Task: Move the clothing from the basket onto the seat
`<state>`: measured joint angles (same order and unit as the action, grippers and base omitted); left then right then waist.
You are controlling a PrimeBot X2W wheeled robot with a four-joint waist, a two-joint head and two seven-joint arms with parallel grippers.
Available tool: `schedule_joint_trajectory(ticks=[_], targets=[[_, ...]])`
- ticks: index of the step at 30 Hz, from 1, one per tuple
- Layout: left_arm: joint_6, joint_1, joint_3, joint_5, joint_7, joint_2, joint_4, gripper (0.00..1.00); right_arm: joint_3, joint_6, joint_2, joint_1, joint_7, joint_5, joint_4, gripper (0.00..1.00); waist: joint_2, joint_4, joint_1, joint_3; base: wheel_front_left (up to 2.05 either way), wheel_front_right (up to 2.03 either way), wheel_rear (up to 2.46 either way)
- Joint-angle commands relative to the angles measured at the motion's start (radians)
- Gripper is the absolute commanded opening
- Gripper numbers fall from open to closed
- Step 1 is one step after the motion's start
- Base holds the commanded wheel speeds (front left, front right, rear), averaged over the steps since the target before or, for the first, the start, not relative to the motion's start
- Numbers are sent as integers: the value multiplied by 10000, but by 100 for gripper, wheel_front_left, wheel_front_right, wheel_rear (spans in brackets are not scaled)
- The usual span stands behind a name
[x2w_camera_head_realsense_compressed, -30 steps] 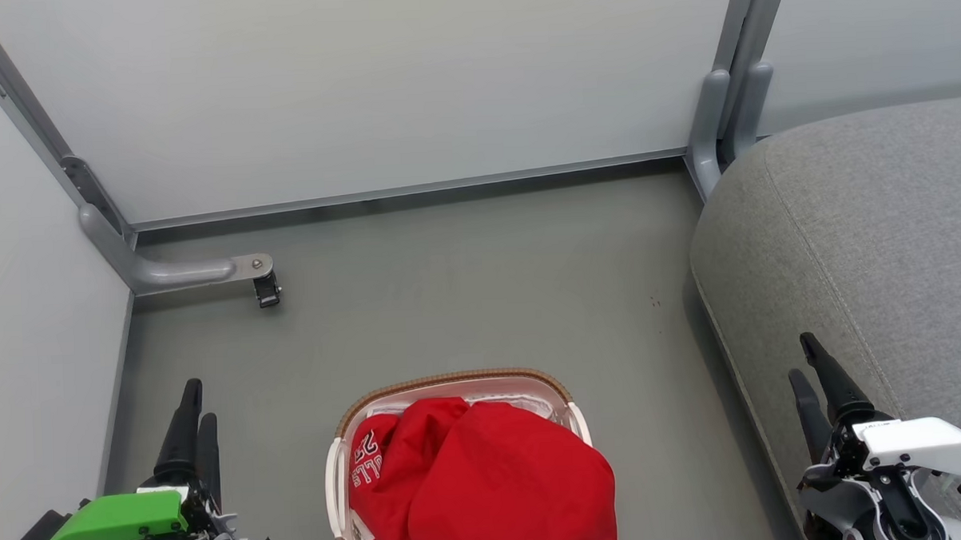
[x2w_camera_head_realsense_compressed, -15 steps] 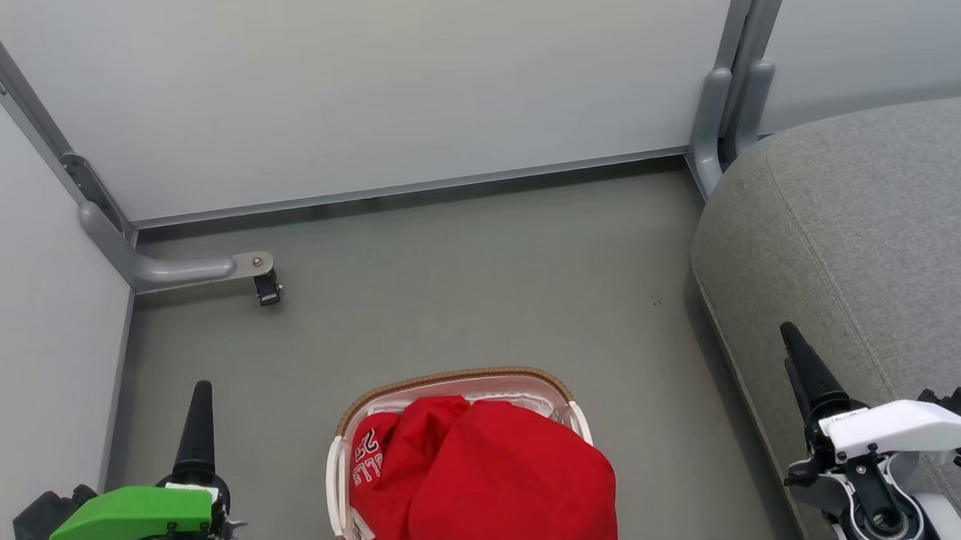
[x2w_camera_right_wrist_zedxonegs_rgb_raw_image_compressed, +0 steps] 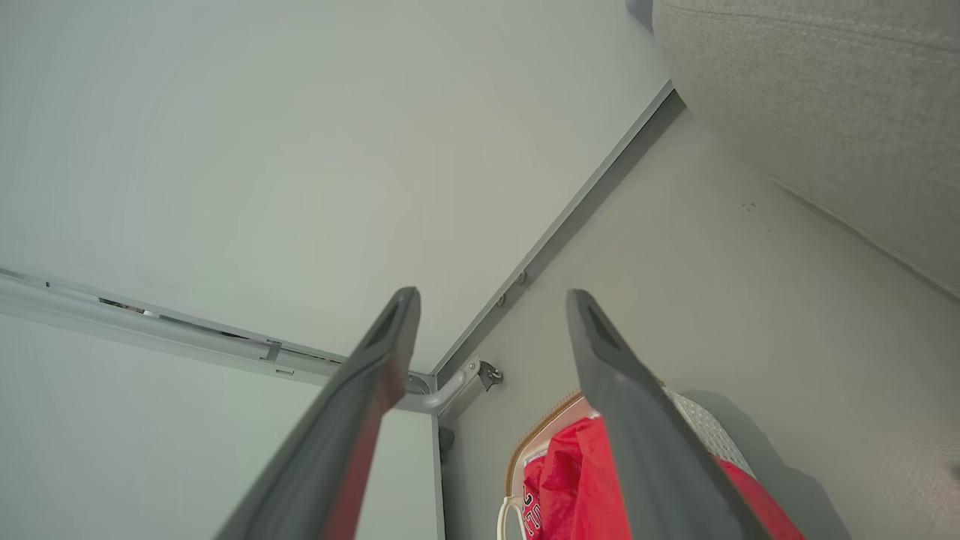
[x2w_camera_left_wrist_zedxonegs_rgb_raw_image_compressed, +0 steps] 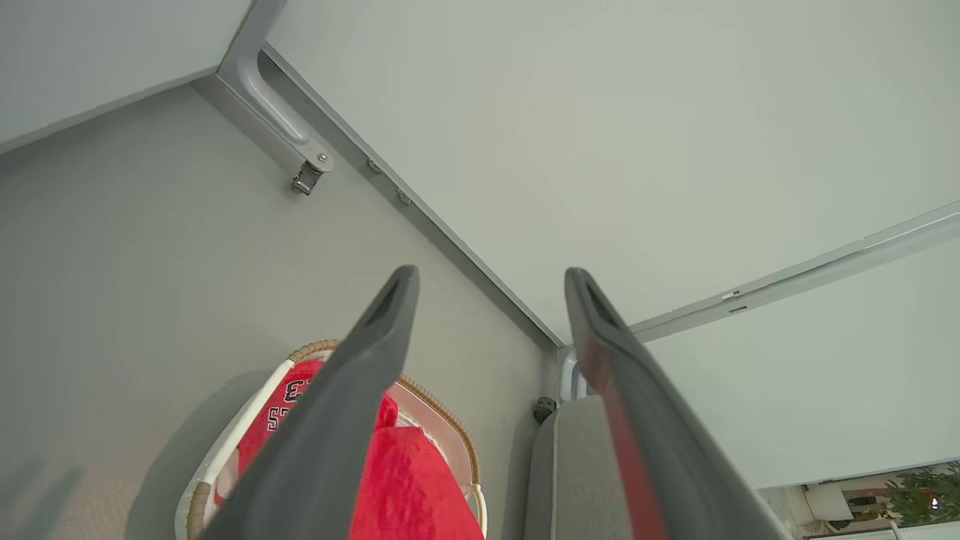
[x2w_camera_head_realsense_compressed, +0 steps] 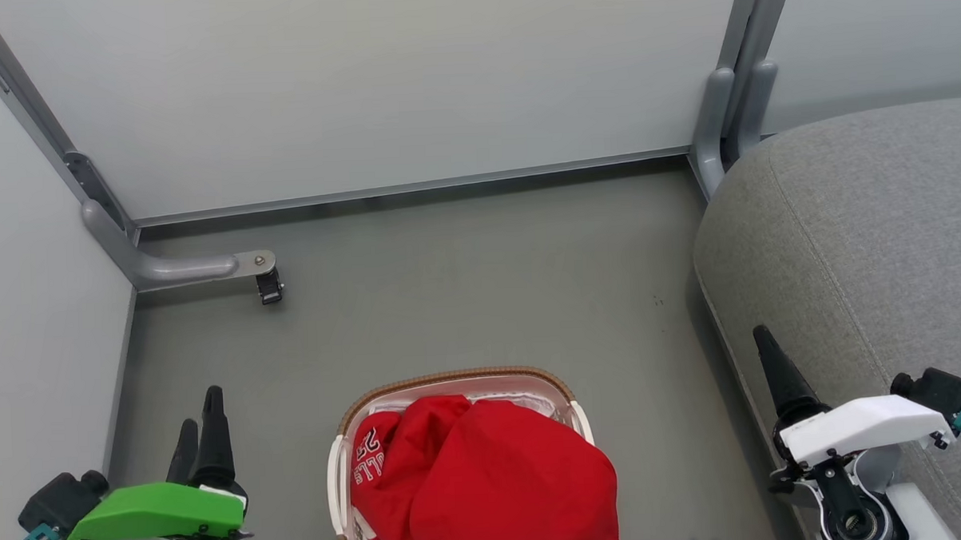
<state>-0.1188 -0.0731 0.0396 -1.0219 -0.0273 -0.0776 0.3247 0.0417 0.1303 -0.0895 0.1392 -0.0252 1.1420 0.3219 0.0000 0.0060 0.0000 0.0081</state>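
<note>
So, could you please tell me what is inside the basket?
Red clothing fills the basket: a plain garment lying partly over a lettered jersey. Anything beneath them is covered.

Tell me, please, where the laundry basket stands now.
In the head view, the laundry basket stands on the floor at the bottom centre, left of the grey seat, with red clothing heaped inside.

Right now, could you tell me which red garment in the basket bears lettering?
The jersey at the left of the basket, with white letters; the plain red garment overlapping it has none.
</note>
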Motion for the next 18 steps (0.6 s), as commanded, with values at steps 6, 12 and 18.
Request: schedule_joint_trajectory(ticks=[6, 12, 18], targets=[[71, -121, -223, 1355, -291, -227, 60, 100, 159, 2, -141, 364, -302, -1278, 69, 100, 0, 19, 0, -1, 0, 0, 0], [180, -123, -446, 2293, -496, -322, 161, 100, 280, 3, -173, 400, -503, -2253, 61, 100, 0, 38, 0, 8, 0, 0, 0], [287, -213, -710, 3143, -682, -415, 209, 100, 502, 3, -221, 469, -702, -3202, 85, 100, 0, 69, 0, 33, 0, 0, 0]])
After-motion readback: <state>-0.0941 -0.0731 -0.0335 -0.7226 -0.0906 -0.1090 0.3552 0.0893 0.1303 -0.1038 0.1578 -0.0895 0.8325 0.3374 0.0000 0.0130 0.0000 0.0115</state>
